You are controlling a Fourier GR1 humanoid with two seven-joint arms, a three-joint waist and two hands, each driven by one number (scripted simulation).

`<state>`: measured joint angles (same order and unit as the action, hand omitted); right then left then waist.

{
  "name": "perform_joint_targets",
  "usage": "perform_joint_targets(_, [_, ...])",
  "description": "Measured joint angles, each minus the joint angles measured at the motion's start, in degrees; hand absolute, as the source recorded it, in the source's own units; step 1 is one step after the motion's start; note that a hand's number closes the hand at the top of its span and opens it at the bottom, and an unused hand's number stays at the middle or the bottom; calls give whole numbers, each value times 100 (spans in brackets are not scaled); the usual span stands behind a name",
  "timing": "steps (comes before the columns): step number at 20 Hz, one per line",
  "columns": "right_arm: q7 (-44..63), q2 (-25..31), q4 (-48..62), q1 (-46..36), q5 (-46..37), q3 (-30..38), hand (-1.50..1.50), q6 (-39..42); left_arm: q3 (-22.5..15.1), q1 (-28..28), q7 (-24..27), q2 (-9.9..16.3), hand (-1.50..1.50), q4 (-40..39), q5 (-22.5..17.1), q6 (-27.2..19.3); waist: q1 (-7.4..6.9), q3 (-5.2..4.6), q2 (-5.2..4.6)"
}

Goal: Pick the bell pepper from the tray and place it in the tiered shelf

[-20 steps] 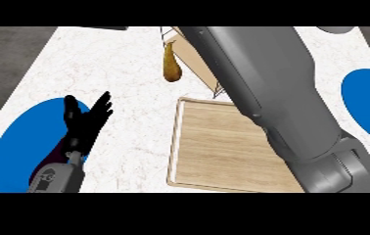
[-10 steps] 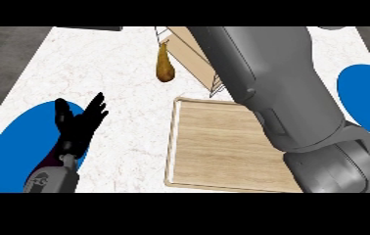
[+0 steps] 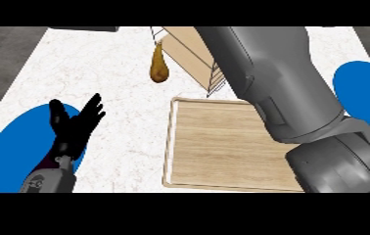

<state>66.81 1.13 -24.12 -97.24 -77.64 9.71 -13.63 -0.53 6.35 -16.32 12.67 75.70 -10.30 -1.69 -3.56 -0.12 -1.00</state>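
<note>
Your black left hand [image 3: 74,126] rests lower left, fingers spread, holding nothing; you cannot tell the right hand's fingers, hidden beyond the grey right forearm [image 3: 278,82] crossing the pale wooden tray [image 3: 217,146].

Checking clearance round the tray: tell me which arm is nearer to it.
Right. The right forearm crosses over the right side of the wooden tray; the left hand rests open off to its left, apart from it, over a blue plate.

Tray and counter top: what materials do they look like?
Tray: looks like light wood, matte, with visible horizontal grain and a pale raised rim. Counter top: looks like white stone, maybe marble, with faint brownish veining; could equally be laminate.
</note>
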Motion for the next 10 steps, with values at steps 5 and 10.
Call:
perform_joint_targets(5, [-115, 12, 240, 8, -136, 147, 150, -200, 73, -30, 12, 44, 0, -20, -30, 46, 43, 0, 5])
perform_joint_targets(10, [-284, 23, 456, 17, -240, 290, 150, -497, 73, 1, -33, 31, 0, 13, -31, 56, 11, -1, -19])
